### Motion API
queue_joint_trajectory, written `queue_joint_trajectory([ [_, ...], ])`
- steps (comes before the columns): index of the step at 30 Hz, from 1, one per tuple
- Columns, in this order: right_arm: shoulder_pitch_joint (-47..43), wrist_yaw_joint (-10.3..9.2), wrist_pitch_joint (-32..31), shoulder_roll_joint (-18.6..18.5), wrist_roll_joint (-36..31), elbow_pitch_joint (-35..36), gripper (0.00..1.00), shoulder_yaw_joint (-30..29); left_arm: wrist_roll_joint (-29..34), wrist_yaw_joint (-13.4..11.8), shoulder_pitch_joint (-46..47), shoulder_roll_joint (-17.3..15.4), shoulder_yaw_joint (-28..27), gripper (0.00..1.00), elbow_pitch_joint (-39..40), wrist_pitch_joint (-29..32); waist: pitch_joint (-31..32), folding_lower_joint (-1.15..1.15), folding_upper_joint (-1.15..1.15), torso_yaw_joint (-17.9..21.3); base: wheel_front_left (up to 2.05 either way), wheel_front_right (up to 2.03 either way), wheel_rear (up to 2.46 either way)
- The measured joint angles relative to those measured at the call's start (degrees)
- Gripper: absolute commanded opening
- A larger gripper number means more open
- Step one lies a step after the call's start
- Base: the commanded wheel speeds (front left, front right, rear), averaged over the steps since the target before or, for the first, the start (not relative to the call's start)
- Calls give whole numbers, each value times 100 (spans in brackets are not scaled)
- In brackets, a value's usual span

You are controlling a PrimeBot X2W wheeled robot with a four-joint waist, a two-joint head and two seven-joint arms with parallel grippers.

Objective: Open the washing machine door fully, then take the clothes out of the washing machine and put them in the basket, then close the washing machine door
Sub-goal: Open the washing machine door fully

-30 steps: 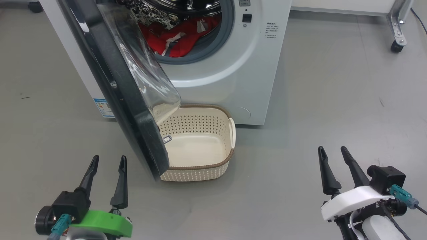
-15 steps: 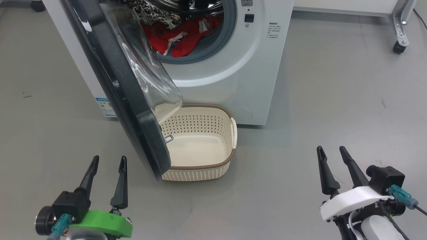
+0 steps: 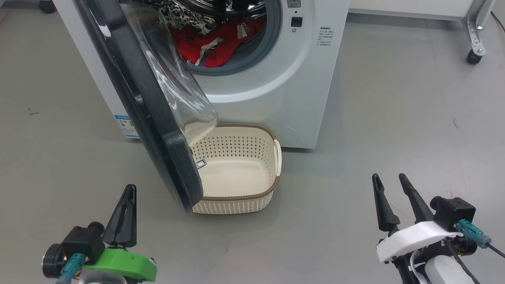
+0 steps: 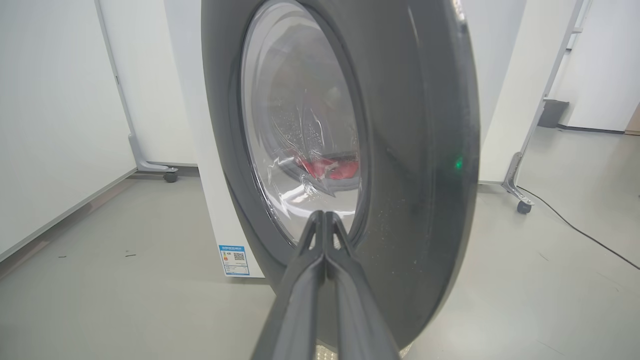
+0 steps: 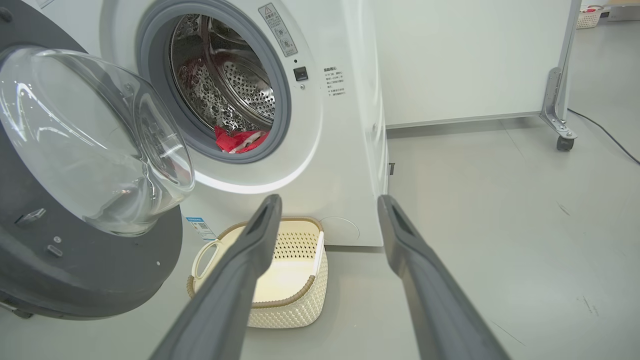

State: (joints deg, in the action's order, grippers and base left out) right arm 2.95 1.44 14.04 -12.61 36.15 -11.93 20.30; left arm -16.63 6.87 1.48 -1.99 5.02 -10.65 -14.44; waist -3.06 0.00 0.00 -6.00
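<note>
The washing machine [image 3: 276, 98] stands at the top of the head view. Its washing machine door [image 3: 158, 130] hangs partly open, edge-on toward me, with the glass bowl over the basket [image 3: 236, 196]. Red clothes [image 3: 213, 43] with white trim lie in the drum mouth. The cream basket sits on the floor against the machine's front and holds nothing. My left gripper [image 3: 128, 190] is shut on nothing, low left, short of the door's outer face [image 4: 410, 150]. My right gripper [image 3: 388, 177] stands open at the lower right, apart from everything. The right wrist view shows the clothes [image 5: 240, 141], basket [image 5: 290, 310] and door [image 5: 90, 140].
A white wheeled partition stands behind the machine, one caster [image 3: 472, 57] at the far right. Another caster [image 4: 170, 176] shows left of the machine, and a black cable [image 4: 575, 230] runs across the grey floor on the right.
My left gripper has closed its fingers from wide open to shut, in place. The right gripper stays open. The head view has shifted slightly.
</note>
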Motion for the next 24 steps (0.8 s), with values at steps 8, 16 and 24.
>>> queue_joint_trajectory([
  [8, 0, 27, 0, 35, -54, -53, 100, -54, 16, 0, 0, 0, -51, 0, 20, 0, 17, 0, 0, -7, 0, 0, 0],
  [16, -1, 79, 0, 120, -98, -94, 100, -76, 118, 1, 5, 1, -140, 0, 166, 0, 37, 0, 0, -9, 0, 0, 0],
  [24, -1, 103, 0, 160, -142, -133, 100, -105, 102, 1, 214, -14, -378, 0, 461, 0, 46, 0, 0, -10, 0, 0, 0],
])
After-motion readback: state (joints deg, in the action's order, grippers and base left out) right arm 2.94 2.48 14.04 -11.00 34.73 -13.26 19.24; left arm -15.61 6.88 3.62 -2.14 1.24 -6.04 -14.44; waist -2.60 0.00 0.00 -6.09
